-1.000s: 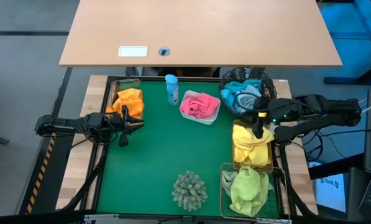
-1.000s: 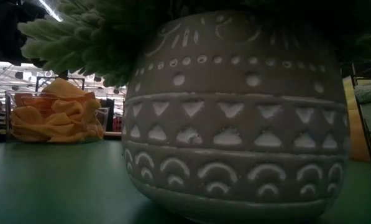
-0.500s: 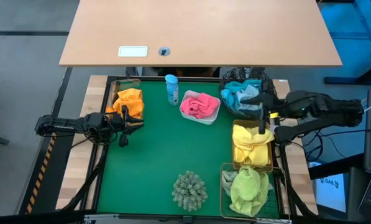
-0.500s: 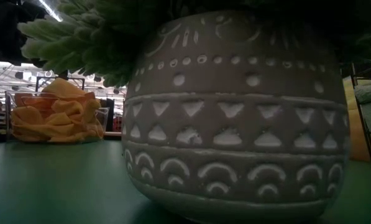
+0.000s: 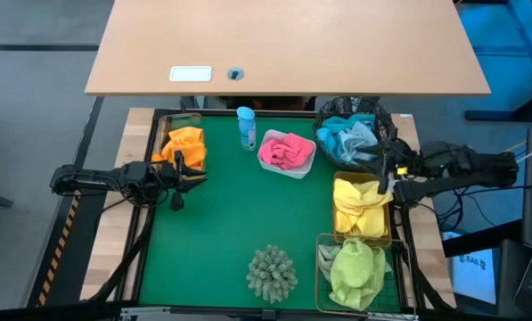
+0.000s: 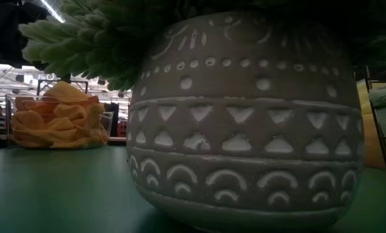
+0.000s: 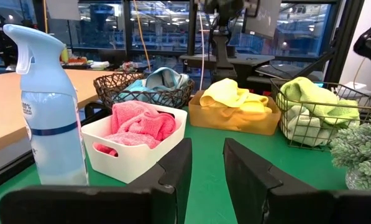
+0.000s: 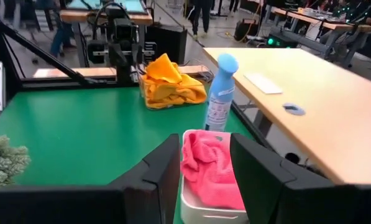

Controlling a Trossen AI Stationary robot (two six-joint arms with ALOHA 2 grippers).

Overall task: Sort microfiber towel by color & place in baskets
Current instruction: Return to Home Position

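Looking down, the green counter [image 5: 239,223] carries five holders. A clear tub [image 5: 181,116] of orange towels [image 5: 185,144] sits at the far left, a white tub [image 5: 303,171] with a pink towel [image 5: 283,152] is in the middle at the back, and a black basket [image 5: 372,111] of teal and grey towels [image 5: 346,135] is far right. Down the right edge stand a gold basket [image 5: 364,239] of yellow towels [image 5: 359,201] and a second gold basket [image 5: 388,290] of pale green towels [image 5: 355,267]. One bottle [image 5: 246,127] stands between the two tubs, and one plant [image 5: 272,273] sits at the front. The left hand [image 5: 192,175] hangs at the left edge, just beside the clear tub. The right hand [image 5: 383,171] hangs at the right edge, where the black basket meets the yellow one. From up here I can make out both hands' fingers.

Down at counter level, the plant's patterned grey pot [image 6: 244,123], hidden from above, fills nearly everything. Only the clear tub on one side and a sliver of a gold basket on the other show, and neither hand does.

The left wrist camera shows the left hand's fingers [image 7: 173,168] slightly apart, released, grasping nothing. Beyond them are the bottle, white tub, black basket, both gold baskets and the plant's edge, but not the clear tub.

The right wrist camera shows the right hand's fingers [image 8: 253,168] parted and empty. Ahead are the white tub, bottle, clear tub and a plant tip, with the left arm [image 8: 118,37] behind the clear tub.
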